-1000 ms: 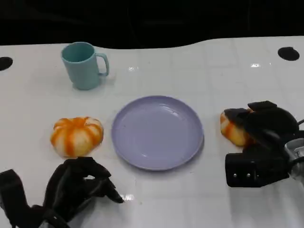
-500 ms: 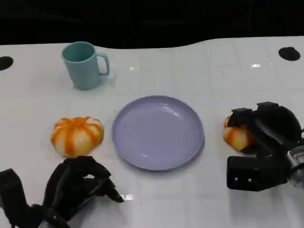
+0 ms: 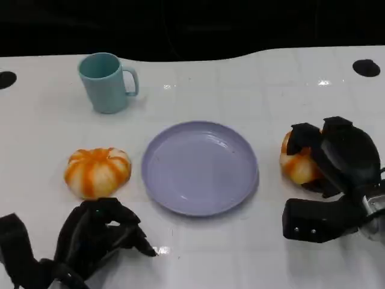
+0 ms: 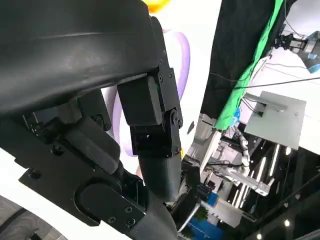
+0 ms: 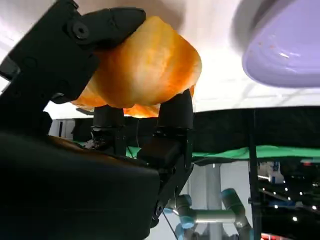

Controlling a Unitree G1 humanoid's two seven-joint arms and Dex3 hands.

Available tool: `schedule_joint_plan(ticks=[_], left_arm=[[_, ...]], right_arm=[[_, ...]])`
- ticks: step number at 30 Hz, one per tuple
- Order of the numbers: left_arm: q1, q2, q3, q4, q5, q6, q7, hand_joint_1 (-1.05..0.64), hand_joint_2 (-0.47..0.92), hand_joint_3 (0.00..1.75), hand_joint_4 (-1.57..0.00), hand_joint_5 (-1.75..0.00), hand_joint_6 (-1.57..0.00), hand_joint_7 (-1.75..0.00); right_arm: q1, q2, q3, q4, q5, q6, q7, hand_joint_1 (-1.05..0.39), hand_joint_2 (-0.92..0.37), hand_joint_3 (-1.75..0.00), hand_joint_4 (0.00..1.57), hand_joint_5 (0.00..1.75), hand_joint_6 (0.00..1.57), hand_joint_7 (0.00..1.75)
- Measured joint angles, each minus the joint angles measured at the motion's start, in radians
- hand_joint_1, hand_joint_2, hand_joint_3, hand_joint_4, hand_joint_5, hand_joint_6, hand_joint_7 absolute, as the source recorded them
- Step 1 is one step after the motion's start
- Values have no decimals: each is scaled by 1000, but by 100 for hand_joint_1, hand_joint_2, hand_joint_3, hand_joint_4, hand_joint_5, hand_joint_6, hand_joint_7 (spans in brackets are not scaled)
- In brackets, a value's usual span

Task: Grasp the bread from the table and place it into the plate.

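The right hand [image 3: 337,158] is seen wrapped around the bread [image 3: 296,164], just right of the plate [image 3: 200,167]. The right wrist view confirms the grasp — fingers [image 5: 107,22] clamped over the loaf [image 5: 145,67]. The left hand [image 3: 99,235] is curled closed on nothing, near the table's front edge.

Bare table [image 3: 271,114] between right robot hand [image 3: 337,159] and plate [image 3: 200,167]; cup [image 3: 107,82] well apart, far side

an orange-and-white glazed bread [image 3: 296,165] sits gripped in the right hand [image 3: 337,158], just right of the round lavender plate [image 3: 200,167], which lies flat mid-counter.
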Motion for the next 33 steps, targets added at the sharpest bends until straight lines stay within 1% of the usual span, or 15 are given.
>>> schedule_joint_plan(ticks=[4,6,10,13,14,15,16,17,18,20,23,24,27,29,33], left_arm=[[0,0,0,0,0,1,0,-105,60,0,-157,-60,-157,-37],[0,0,-1,-1,0,1,0,-105,60,0,-157,-61,-157,-37],[0,0,-1,-1,1,1,0,-105,60,0,-157,-61,-157,-37],[0,-1,-1,-1,1,1,0,-105,60,0,-157,-60,-157,-37],[0,-1,-1,-1,1,1,0,-105,60,0,-157,-60,-157,-37],[0,-1,-1,-1,1,1,0,-105,60,0,-157,-60,-157,-37],[0,-1,-1,-1,1,1,0,-105,60,0,-157,-60,-157,-37],[1,-1,-1,-1,1,1,0,-105,60,0,-157,-60,-157,-37],[1,-2,-2,-1,1,1,0,-105,60,0,-157,-60,-157,-37],[2,-2,-4,-3,1,1,0,-105,60,0,-157,-60,-157,-37],[4,-2,-4,-4,1,1,0,-105,60,0,-157,-60,-157,-37],[5,-2,-4,-4,1,1,0,-105,60,0,-157,-60,-157,-37],[6,-3,-4,-4,1,1,0,-105,61,0,-157,-60,-157,-37],[6,-3,-4,-4,1,1,0,-105,61,0,-157,-60,-157,-37],[8,-4,-4,-4,1,0,0,-105,60,0,-157,-59,-157,-37]], right_arm=[[-2,2,-8,-27,11,-30,-13,-9,-37,-111,98,175,83,155],[-5,7,-14,-43,26,-46,-14,-10,-34,-121,100,175,88,148],[-11,23,-32,-86,41,-64,-27,-12,-27,-138,102,175,86,157],[-24,35,-35,-118,41,-85,-32,-13,-27,-140,103,175,82,166],[-30,40,-35,-126,41,-89,-32,-13,-27,-140,103,175,82,167],[-36,45,-35,-135,41,-93,-31,-14,-27,-142,102,175,84,159],[-41,50,-35,-143,41,-96,-29,-14,-27,-142,101,175,85,156],[-46,56,-35,-149,41,-102,-27,-14,-26,-142,102,175,86,156],[-52,62,-35,-152,41,-108,-22,-13,-26,-140,102,175,82,165],[-63,76,-35,-153,41,-120,-8,-13,-27,-139,101,175,78,172],[-78,101,-33,-154,41,-124,14,-14,-27,-138,102,175,77,174],[-82,108,-33,-154,41,-127,21,-14,-27,-137,102,175,77,173],[-93,128,-20,-153,37,-127,47,-18,-30,-130,100,175,90,135],[-101,141,-5,-153,33,-121,69,-18,-32,-126,100,175,94,132],[-112,168,3,-150,31,-116,103,-19,-36,-118,98,175,87,143]])
